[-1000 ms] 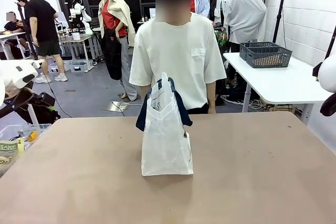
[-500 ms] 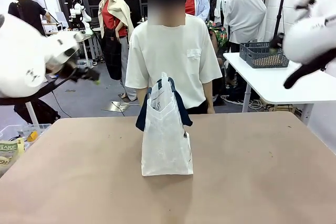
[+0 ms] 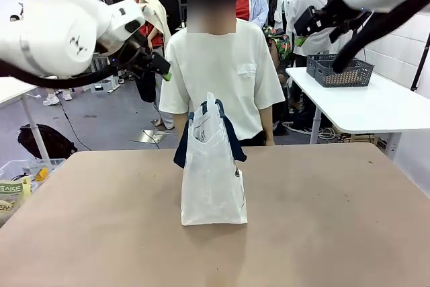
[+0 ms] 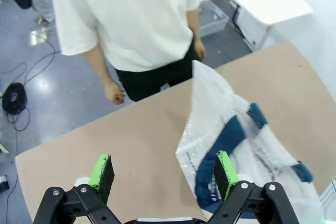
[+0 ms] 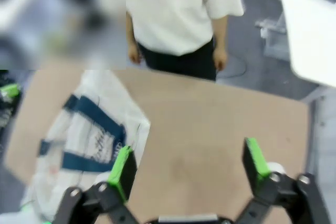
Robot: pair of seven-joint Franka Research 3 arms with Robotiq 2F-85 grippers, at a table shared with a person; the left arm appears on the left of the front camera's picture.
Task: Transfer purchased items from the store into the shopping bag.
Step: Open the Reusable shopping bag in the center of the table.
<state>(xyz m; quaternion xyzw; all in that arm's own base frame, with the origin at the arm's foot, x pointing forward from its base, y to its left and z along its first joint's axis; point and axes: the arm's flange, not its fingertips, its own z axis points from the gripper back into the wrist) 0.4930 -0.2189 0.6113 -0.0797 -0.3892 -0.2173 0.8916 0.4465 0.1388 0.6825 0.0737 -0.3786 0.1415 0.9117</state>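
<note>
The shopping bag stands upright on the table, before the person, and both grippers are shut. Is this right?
No: the left gripper and right gripper are open, jaws wide apart, as each wrist view shows. The shopping bag does stand upright before the person.

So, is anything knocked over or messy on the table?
No, nothing stands out. The bag stands upright in the middle of the table, with no tip or tear showing. The left tool and the right tool are open up in the air, holding nothing.
</note>
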